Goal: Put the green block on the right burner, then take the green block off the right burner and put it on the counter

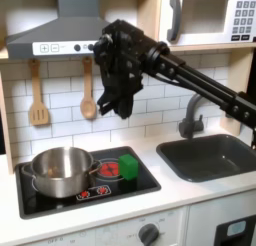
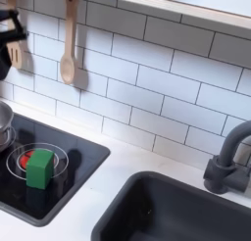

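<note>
First exterior view: green block [image 1: 129, 166] sitting at the right burner's front right edge, partly off the red rings of the black stove panel [image 1: 60, 198], just beside the steel pot [image 1: 60, 171] but apart from it. Resting on its own, touched by nothing. Gripper [image 1: 118, 110] hanging high above the stove in front of the tiled wall, well clear of the block, fingers pointing down. Too dark and blurred to tell wide from narrow; nothing seen between the fingers. Raised that high probably to clear pot and block before the next descent.

Second exterior view: green block [image 2: 39, 168] upright on the burner [image 2: 20, 159], covering part of the rings. Bare off-white counter [image 2: 116, 172] between the stove panel [image 2: 74, 171] and the sink basin [image 2: 186, 214], with the faucet [image 2: 231, 163] at the second exterior view's right.

Judged from this: first half of the task done, with the second half to come. Next, probably straight down over the block, a grip on two opposite faces, then across to that bare strip of counter, short of the sink edge. Main risk: a finger catching the pot rim on the way down.
</note>
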`<state>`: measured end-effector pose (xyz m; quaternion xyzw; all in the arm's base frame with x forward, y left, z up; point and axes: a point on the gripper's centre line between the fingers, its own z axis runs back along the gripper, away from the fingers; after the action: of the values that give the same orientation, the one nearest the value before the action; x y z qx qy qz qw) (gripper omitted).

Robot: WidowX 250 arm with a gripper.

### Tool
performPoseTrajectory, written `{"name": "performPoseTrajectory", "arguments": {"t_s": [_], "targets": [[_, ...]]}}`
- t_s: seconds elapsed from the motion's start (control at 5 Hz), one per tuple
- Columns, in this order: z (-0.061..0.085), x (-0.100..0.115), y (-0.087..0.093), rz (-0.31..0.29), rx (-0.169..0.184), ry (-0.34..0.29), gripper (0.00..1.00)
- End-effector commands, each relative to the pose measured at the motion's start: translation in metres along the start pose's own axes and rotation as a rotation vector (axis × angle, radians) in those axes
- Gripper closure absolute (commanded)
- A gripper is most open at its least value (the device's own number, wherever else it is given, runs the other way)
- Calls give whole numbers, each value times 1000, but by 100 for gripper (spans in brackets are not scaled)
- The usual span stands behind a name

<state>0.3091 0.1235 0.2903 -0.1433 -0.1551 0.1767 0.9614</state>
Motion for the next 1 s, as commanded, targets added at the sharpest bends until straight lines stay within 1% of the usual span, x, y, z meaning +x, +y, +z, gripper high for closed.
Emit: {"name": "performPoseTrajectory", "arguments": {"t_s": [0.0, 0.2, 0.4, 0.6, 0.8], "targets": [[-25, -26, 19, -1, 124, 119, 100], [-36, -35, 17, -25, 136, 145, 100], [-52, -41, 9, -29, 125, 176, 100], [-63, -41, 2, -36, 130, 181, 100], [-68, -41, -2, -55, 148, 160, 100]]}}
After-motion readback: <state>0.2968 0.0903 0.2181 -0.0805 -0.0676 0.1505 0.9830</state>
